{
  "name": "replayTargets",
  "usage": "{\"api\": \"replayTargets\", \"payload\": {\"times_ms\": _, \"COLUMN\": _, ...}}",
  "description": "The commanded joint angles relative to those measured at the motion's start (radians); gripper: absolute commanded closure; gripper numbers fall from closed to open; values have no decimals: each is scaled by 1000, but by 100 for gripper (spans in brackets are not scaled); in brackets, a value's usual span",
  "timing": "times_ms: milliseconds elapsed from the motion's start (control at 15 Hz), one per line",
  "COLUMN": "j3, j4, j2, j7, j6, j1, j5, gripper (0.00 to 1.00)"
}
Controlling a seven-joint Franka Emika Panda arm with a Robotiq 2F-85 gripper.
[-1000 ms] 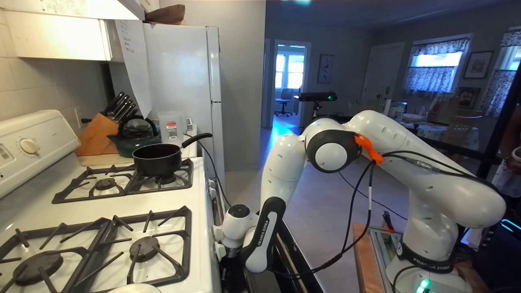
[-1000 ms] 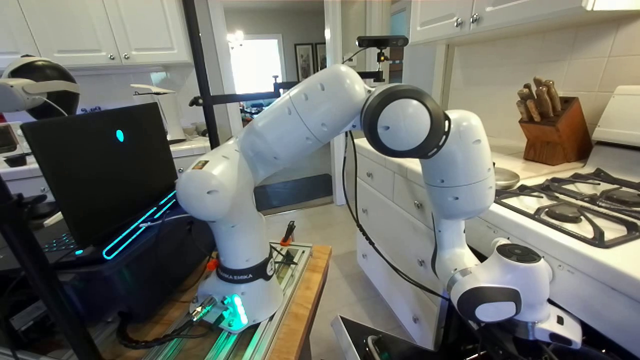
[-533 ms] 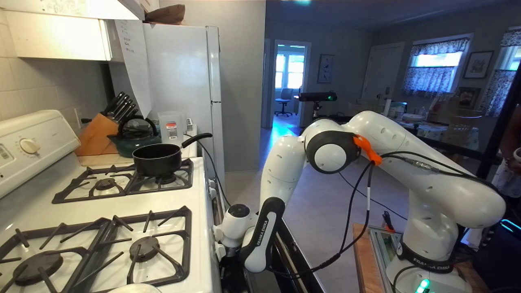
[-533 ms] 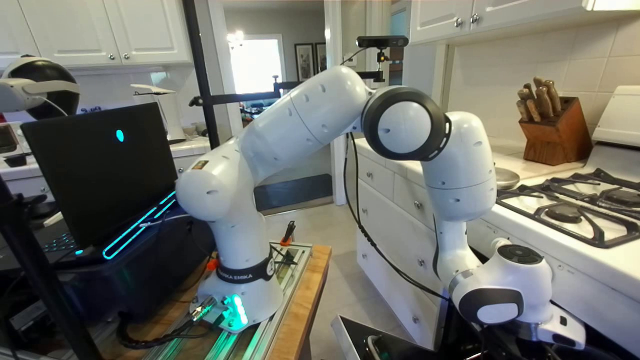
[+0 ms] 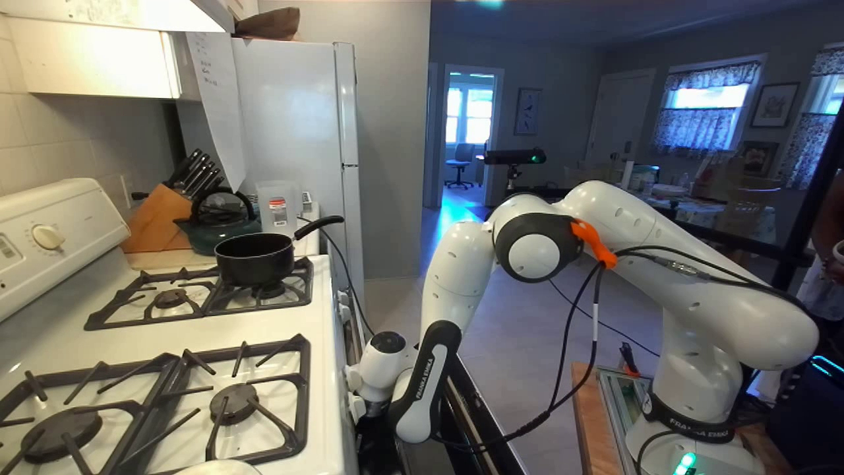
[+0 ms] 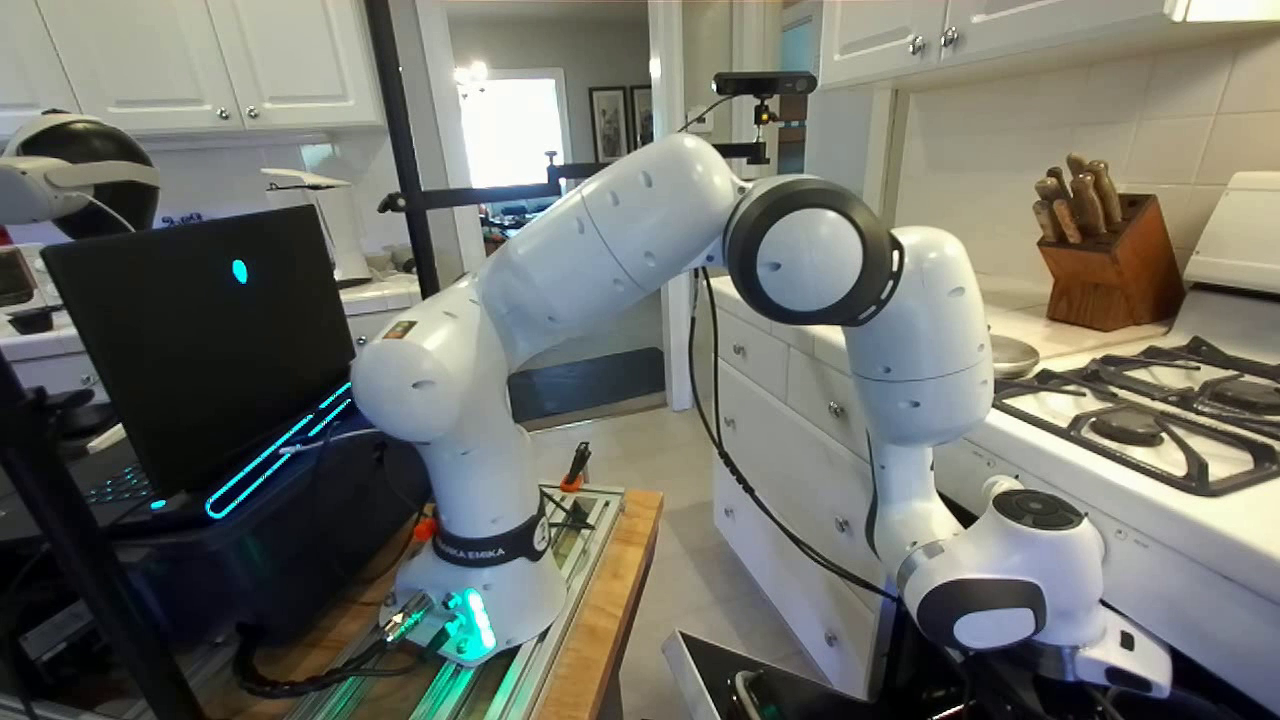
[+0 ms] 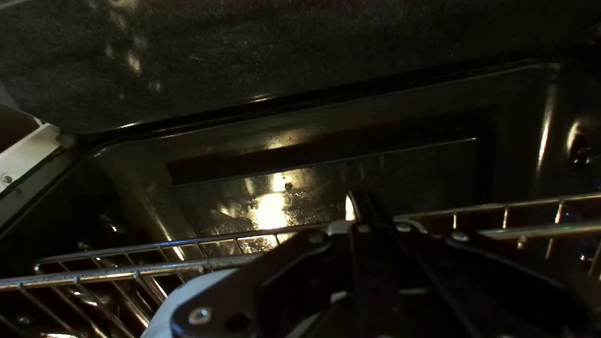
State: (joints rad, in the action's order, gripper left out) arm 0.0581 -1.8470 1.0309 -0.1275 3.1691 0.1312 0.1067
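Observation:
In the wrist view my gripper (image 7: 368, 209) reaches in from the bottom with its dark fingers together and nothing visible between them. Ahead of it is the dark, shiny oven interior (image 7: 413, 173). A wire oven rack (image 7: 173, 267) crosses the view on both sides of the gripper. Partly covered by the gripper is a pale thing with a curved edge (image 7: 183, 293); I cannot tell what it is or whether I touch it. In both exterior views my fingers are hidden low at the stove's front, above the lowered black oven door (image 5: 461, 425).
The white stovetop (image 5: 264, 323) edge lies close beside the wrist. A black saucepan (image 5: 254, 260) stands on a far burner, near a green kettle (image 5: 221, 227). White drawers (image 6: 800, 480) flank the oven, and a laptop (image 6: 200, 350) sits behind the arm's base.
The arm's elbow has sunk very slightly, and the hand has shifted a touch to the right in an exterior view. Everything else stays where it was.

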Motion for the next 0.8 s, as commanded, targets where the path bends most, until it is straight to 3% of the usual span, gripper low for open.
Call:
{"api": "replayTargets", "payload": {"times_ms": 0, "j3": -15, "j4": 77, "j2": 32, "j7": 10, "j6": 34, "j1": -13, "j5": 7, "gripper": 100}}
{"api": "replayTargets", "payload": {"times_ms": 733, "j3": -15, "j4": 96, "j2": 39, "j7": 25, "j6": 55, "j1": -2, "j5": -4, "gripper": 100}}
